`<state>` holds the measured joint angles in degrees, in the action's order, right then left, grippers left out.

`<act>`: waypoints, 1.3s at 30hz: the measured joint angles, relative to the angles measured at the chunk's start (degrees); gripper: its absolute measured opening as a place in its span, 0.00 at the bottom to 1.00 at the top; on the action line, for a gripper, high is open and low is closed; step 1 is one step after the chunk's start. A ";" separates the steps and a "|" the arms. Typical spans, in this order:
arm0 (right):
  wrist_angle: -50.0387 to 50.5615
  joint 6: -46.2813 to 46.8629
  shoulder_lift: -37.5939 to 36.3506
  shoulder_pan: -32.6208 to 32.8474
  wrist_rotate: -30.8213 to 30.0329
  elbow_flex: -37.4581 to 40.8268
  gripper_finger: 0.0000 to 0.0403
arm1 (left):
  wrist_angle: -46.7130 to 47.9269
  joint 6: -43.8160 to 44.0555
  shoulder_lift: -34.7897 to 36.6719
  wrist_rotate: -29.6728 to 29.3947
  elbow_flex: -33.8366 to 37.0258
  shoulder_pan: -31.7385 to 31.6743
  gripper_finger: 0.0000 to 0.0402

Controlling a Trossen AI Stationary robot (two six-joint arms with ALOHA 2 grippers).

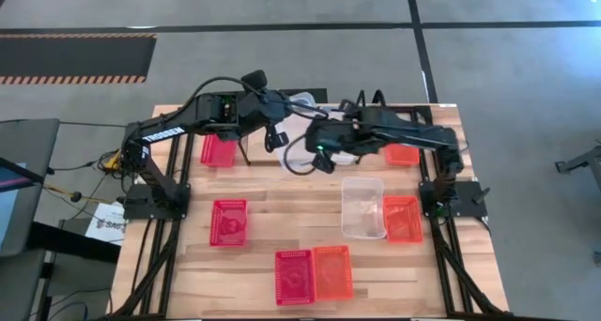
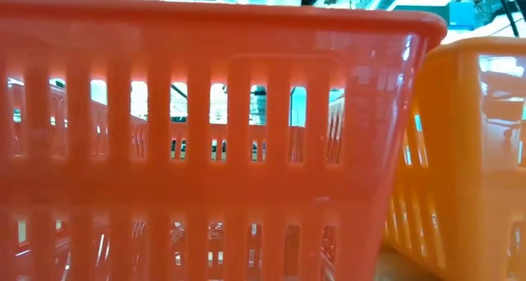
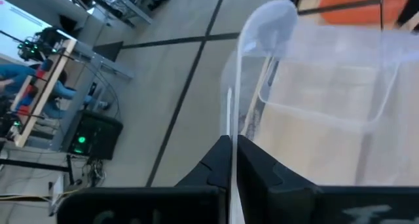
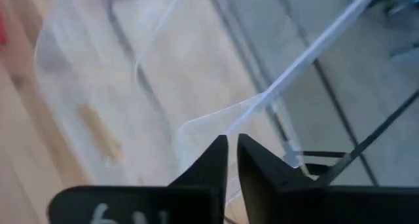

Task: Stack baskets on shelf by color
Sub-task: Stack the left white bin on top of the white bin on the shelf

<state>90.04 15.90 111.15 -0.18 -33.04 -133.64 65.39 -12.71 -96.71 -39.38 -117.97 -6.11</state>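
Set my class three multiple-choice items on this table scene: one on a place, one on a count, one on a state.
1. The clear basket on the table lies beside: A a red basket; B an orange basket; C nothing.
2. Red baskets in the high view: A two; B three; C five.
3. The left gripper is: A wide open; B shut on the raised clear basket; C out of view.
Key: B, they sit side by side; B, three show; B, it pinches the rim.
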 joint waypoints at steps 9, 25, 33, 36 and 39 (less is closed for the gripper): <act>-0.10 -1.35 1.70 -3.77 3.46 0.00 0.41 | 3.02 2.70 0.00 -0.04 0.02 0.04 0.00; -10.07 0.29 -1.81 -4.47 10.40 -1.38 0.52 | 0.77 4.63 -0.07 1.82 0.09 -1.53 0.00; -11.26 0.65 -2.10 -4.60 12.14 -1.33 0.52 | 0.43 5.18 -0.07 1.97 0.09 -1.55 0.00; -11.77 0.75 -2.11 -4.88 12.06 -0.96 0.51 | 0.97 5.56 -0.07 1.67 0.09 -1.55 0.00; -12.70 0.73 -2.04 -5.25 11.02 0.34 0.52 | 1.28 6.36 -0.07 2.64 0.09 -1.55 0.00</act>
<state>77.34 16.63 109.11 -5.43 -22.02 -133.31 66.67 -6.35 -96.77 -36.74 -117.89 -7.66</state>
